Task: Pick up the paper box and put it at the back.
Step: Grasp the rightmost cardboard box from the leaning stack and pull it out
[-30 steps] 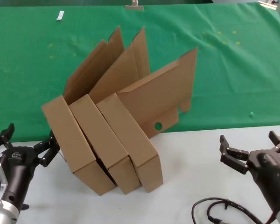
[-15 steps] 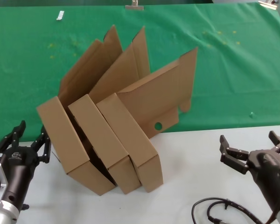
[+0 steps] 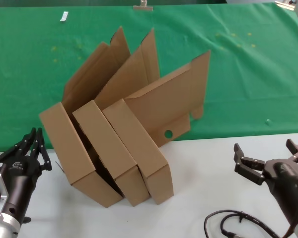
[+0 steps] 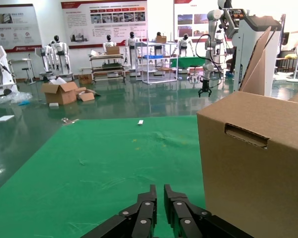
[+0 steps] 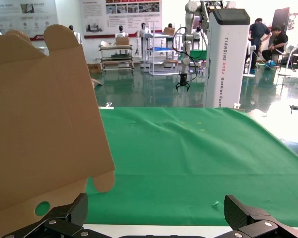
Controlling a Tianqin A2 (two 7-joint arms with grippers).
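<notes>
At eight o'clock the left gripper (image 3: 31, 144) sits clenched on nothing, just beside the paper box (image 3: 69, 153) — leftmost of three leaning together. At four o'clock the right gripper (image 3: 268, 153) waits spread open. Beyond — green cloth (image 3: 248, 74).

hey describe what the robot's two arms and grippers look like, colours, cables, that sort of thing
Both grippers are black, with jointed, segmented fingers. The left gripper sits on a black cylindrical wrist beside a silver-grey metal block with holes. The right gripper has a rounded black wrist housing, and a thin black cable loops on the white tabletop below it.
</notes>
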